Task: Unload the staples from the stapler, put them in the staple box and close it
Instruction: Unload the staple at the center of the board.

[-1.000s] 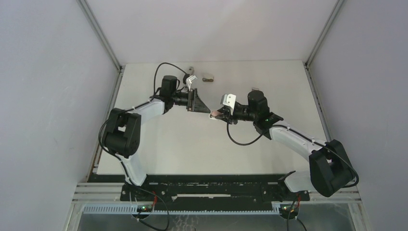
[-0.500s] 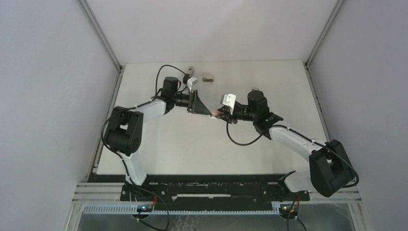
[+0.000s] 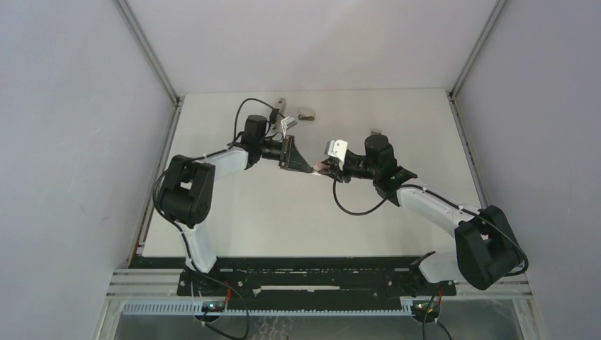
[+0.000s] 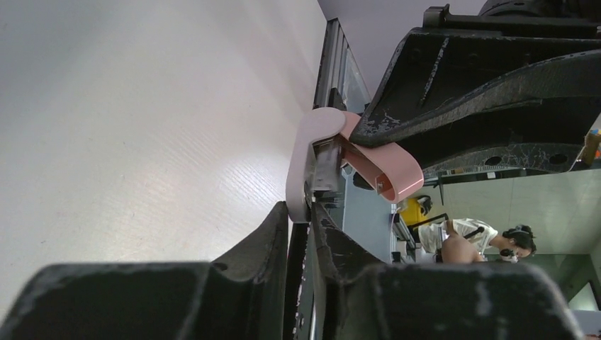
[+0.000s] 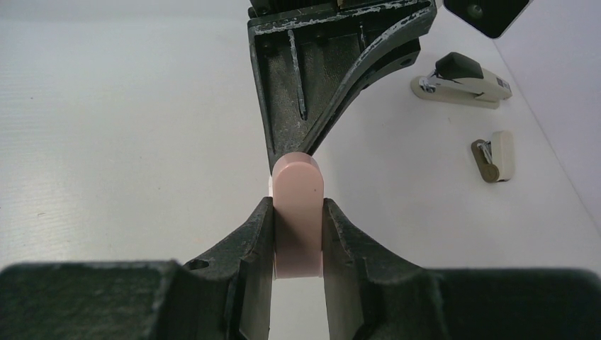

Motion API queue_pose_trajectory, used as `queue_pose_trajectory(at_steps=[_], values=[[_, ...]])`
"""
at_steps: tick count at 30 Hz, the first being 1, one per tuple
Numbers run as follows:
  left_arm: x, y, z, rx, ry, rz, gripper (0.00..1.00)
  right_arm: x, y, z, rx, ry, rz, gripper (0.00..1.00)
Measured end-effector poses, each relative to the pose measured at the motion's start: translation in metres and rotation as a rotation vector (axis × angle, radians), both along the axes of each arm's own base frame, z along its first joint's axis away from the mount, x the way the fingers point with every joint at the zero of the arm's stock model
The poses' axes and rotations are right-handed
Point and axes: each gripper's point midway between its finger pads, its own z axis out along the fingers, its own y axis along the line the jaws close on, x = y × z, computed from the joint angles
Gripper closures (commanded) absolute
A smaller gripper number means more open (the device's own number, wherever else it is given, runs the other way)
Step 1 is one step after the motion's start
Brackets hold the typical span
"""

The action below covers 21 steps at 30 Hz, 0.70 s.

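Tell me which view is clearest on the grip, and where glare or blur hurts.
Right wrist: sharp, evenly lit, pink stapler crisp between the right fingers. Left wrist: glare on the table, near left fingers soft. Top external: even light, stapler too small.

White table (image 5: 106,106): a beige-and-black stapler (image 5: 462,78) and a smaller beige stapler (image 5: 493,156) are noted lying near the far edge.
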Motion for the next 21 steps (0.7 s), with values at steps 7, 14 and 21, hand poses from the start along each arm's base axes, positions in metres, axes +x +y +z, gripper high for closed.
queue_pose_trajectory(at_steps=[7,14,21], values=[[0.002,-0.002,0.001,-0.010,0.030,0.004,0.86,-0.001,0.000,-0.004,-0.007,-0.007,0.002,1.00],[0.005,-0.005,0.009,-0.047,0.054,0.027,0.84,0.002,-0.001,-0.005,0.002,-0.031,-0.012,1.00],[0.008,-0.005,0.015,-0.067,0.053,0.037,0.81,0.005,-0.001,-0.001,0.016,-0.048,-0.024,1.00]])
